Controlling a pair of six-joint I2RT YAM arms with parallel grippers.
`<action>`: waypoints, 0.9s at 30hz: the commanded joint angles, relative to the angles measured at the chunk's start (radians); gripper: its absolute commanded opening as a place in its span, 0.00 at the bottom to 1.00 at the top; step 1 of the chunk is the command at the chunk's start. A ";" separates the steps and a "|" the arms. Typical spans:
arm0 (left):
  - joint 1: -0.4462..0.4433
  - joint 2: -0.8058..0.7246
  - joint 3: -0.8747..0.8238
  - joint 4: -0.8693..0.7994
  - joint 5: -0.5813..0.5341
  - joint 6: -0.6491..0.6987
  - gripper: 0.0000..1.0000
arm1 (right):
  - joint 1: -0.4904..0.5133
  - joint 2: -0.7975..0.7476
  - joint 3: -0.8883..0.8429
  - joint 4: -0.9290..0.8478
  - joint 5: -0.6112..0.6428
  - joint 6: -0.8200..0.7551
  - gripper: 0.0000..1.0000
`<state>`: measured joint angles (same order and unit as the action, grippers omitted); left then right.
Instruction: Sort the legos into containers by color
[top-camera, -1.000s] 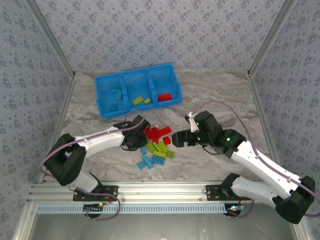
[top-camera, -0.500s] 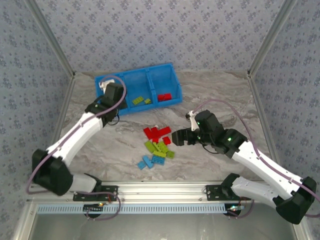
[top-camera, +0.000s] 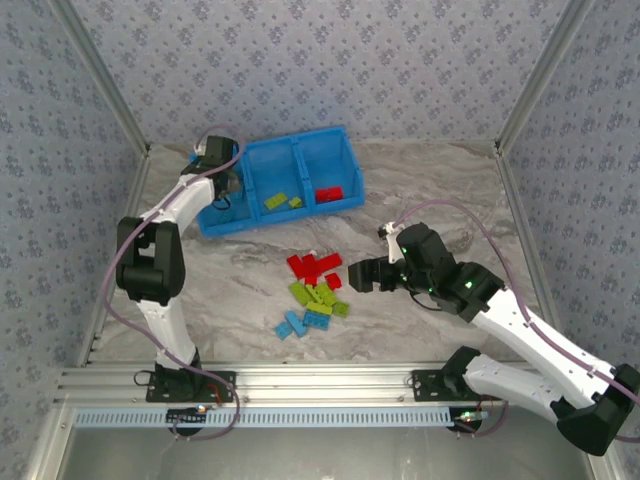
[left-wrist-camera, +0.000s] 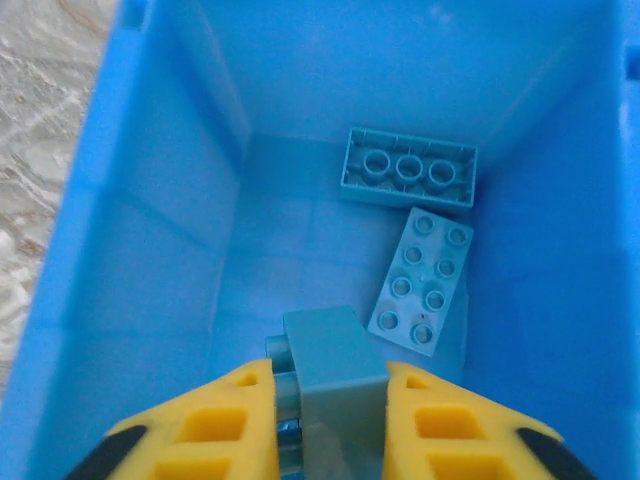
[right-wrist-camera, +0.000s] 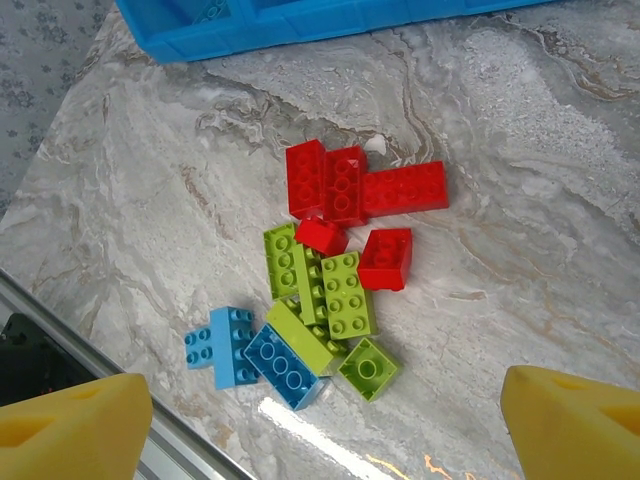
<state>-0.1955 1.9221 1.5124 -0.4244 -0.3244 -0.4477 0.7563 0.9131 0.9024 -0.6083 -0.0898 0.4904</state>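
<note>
The bright blue tray (top-camera: 345, 160) stands at the back left, and my left gripper (top-camera: 226, 186) hangs over its left compartment. In the left wrist view that gripper (left-wrist-camera: 330, 400) is shut on a light blue brick (left-wrist-camera: 335, 370) well above the compartment floor, where two more light blue bricks (left-wrist-camera: 408, 168) (left-wrist-camera: 422, 280) lie. Lime green bricks (top-camera: 277, 200) sit in the middle compartment and a red brick (top-camera: 329, 194) in the right one. A loose pile (top-camera: 315, 285) lies mid-table: red bricks (right-wrist-camera: 345, 185), green bricks (right-wrist-camera: 345, 295), blue bricks (right-wrist-camera: 235, 345). My right gripper (top-camera: 360, 275) stands open just right of the pile.
The tray's thin walls (left-wrist-camera: 150, 220) close in on the left gripper. A metal rail (top-camera: 330, 385) runs along the table's near edge, close to the blue bricks. Bare marble (right-wrist-camera: 520, 160) lies to the right of the pile.
My left arm has swung from the pile back to the tray's left compartment, carrying a light blue brick. The right gripper has barely moved.
</note>
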 joint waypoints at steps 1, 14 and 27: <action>-0.009 0.001 0.048 -0.027 0.045 -0.011 0.31 | 0.008 -0.022 0.015 -0.031 0.025 0.020 0.93; -0.078 -0.471 -0.220 -0.016 -0.039 -0.022 0.41 | 0.028 0.036 0.022 0.025 -0.004 0.033 0.93; -0.371 -1.113 -0.485 -0.235 0.550 0.330 0.54 | 0.106 0.273 0.107 0.075 -0.003 -0.054 0.93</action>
<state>-0.5480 0.8818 1.0664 -0.5644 -0.0078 -0.2661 0.8375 1.1194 0.9524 -0.5644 -0.0910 0.4877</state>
